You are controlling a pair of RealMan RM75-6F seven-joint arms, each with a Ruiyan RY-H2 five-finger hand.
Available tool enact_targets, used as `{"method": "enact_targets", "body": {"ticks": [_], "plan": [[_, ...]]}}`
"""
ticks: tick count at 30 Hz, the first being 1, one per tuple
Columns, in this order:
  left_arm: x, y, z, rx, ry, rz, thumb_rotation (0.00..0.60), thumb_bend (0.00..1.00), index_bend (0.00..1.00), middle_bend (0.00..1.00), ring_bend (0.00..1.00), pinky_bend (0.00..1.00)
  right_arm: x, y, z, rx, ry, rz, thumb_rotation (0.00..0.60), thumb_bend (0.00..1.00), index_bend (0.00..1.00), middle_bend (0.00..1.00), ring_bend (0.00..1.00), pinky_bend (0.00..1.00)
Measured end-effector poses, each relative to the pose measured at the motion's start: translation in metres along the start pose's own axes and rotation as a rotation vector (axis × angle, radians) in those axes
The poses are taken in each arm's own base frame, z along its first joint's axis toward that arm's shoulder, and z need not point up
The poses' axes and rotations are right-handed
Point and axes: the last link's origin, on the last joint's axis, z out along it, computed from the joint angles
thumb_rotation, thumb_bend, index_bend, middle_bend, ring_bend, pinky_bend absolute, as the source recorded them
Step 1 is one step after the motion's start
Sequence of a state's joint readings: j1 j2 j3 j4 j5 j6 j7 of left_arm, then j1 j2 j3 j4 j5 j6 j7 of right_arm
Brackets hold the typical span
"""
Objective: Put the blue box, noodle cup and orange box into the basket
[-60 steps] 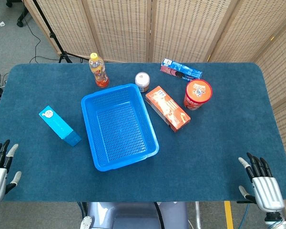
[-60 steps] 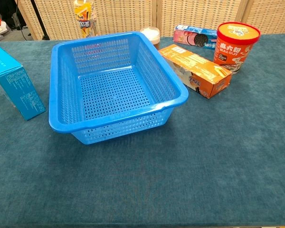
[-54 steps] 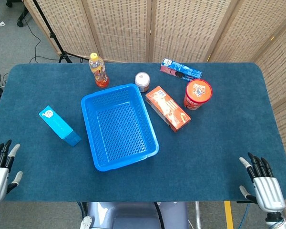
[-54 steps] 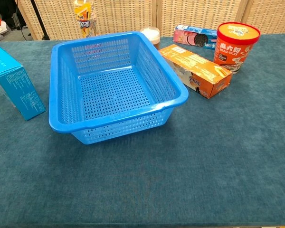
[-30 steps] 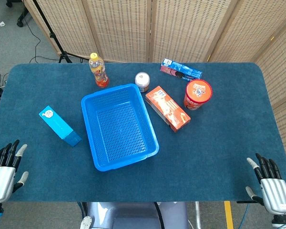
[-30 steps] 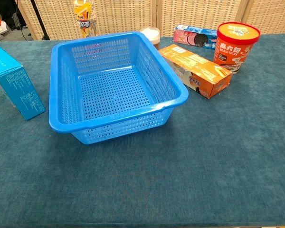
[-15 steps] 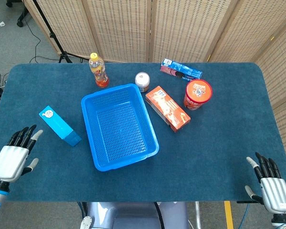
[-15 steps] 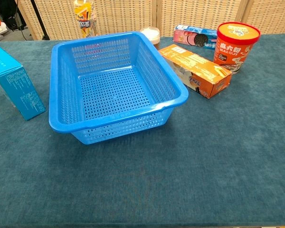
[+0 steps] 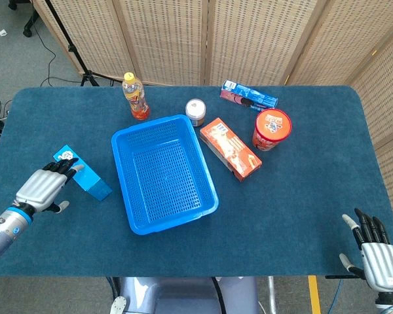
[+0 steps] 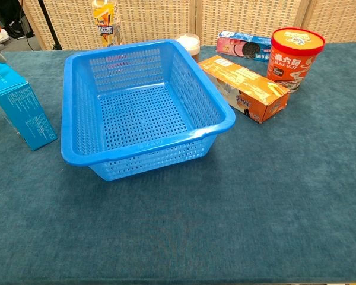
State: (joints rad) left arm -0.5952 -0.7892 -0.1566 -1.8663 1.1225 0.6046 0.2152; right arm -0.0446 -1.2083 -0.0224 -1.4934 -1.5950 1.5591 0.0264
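Note:
The blue box [image 9: 86,174] [image 10: 21,102] lies on the table left of the blue basket [image 9: 162,171] [image 10: 143,107], which holds nothing. My left hand [image 9: 44,184] hovers over the box's far-left end with fingers spread, holding nothing. The orange box [image 9: 230,148] [image 10: 244,87] lies just right of the basket. The red noodle cup [image 9: 271,129] [image 10: 294,49] stands upright to its right. My right hand [image 9: 380,261] sits open at the table's front right corner, far from everything.
Behind the basket stand an orange drink bottle [image 9: 135,97] [image 10: 106,22] and a small white-lidded jar [image 9: 195,111] [image 10: 188,43]. A blue cookie pack [image 9: 249,95] [image 10: 244,45] lies at the back. Wicker screens [image 9: 249,36] close off the far side.
My left hand has moved from the front left table edge up and right to the blue box. My right hand has drifted slightly right.

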Motion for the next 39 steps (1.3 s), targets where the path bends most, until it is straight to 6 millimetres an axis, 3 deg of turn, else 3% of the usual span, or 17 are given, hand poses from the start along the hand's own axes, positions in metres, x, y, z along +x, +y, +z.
{"method": "enact_targets", "body": {"ticks": [6,10,17,22,26,31,39], "plan": [[0.032,-0.01,0.023,0.019,-0.029,0.021,0.6,0.31,0.02,0.0,0.01,0.13,-0.001,0.002,0.001,-0.008,-0.003,-0.002,0.6,0.26,0.15,0.0,0.0,0.0],[0.038,-0.014,0.031,0.029,-0.032,0.041,0.6,0.31,0.02,0.0,0.01,0.13,-0.003,0.003,0.002,-0.011,-0.007,-0.005,0.6,0.26,0.15,0.0,0.0,0.0],[0.028,-0.016,0.05,0.037,-0.063,0.039,0.6,0.32,0.02,0.0,0.01,0.13,-0.004,0.003,0.002,-0.014,-0.01,-0.01,0.6,0.26,0.15,0.0,0.0,0.0],[0.005,-0.011,0.06,0.021,-0.136,0.058,0.6,0.33,0.06,0.0,0.01,0.13,-0.005,0.007,0.004,-0.032,-0.012,-0.011,0.6,0.26,0.15,0.0,0.0,0.0],[-0.005,-0.007,0.065,0.015,-0.146,0.069,0.6,0.36,0.21,0.07,0.12,0.16,-0.006,0.008,0.005,-0.033,-0.014,-0.01,0.6,0.26,0.15,0.0,0.0,0.0],[-0.009,-0.004,0.07,0.017,-0.075,0.078,0.6,0.43,0.55,0.34,0.35,0.34,-0.005,0.009,0.005,-0.036,-0.01,-0.009,0.6,0.26,0.15,0.0,0.0,0.0],[-0.007,-0.003,0.066,0.029,0.028,0.081,0.6,0.48,0.69,0.46,0.53,0.45,-0.004,0.008,0.004,-0.03,-0.003,-0.009,0.6,0.26,0.15,0.0,0.0,0.0]]}}
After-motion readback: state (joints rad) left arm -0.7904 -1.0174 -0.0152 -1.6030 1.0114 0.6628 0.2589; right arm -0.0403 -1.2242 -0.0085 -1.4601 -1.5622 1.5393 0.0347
